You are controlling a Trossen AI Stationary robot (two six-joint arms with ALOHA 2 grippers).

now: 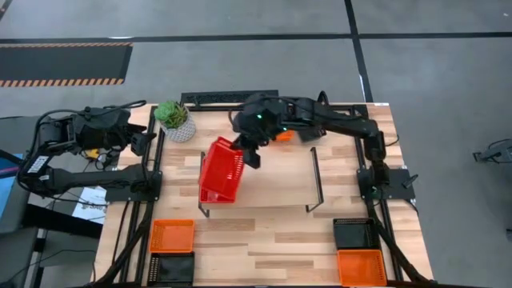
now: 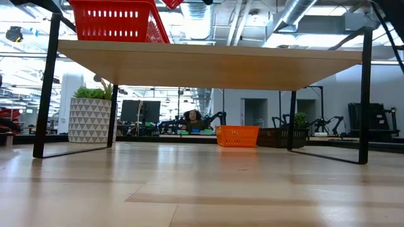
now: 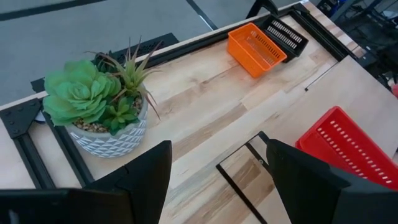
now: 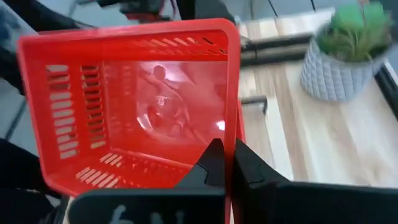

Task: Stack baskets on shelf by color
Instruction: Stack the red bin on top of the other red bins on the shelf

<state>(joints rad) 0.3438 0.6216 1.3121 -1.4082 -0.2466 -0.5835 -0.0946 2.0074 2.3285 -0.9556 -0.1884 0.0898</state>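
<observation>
Over the shelf (image 1: pixel 260 180) left end | red basket (image 1: pixel 222 170) tilted above red baskets stacked on that end | right gripper (image 1: pixel 250 150) pinching the tilted basket's rim, fingers together | left gripper (image 1: pixel 144 142) beside the potted plant, fingers apart, holding nothing

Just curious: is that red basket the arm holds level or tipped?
Tipped. The red basket hangs slanted from the right gripper, pinched at its rim, above another on the shelf.

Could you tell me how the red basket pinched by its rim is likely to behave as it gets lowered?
The red basket looks stiff: it keeps its shape though the right end effector pinches only one rim. Its slotted, thin walls suggest it is light. Held at one edge and tilted over the shelf, it may swing or land askew.
</observation>
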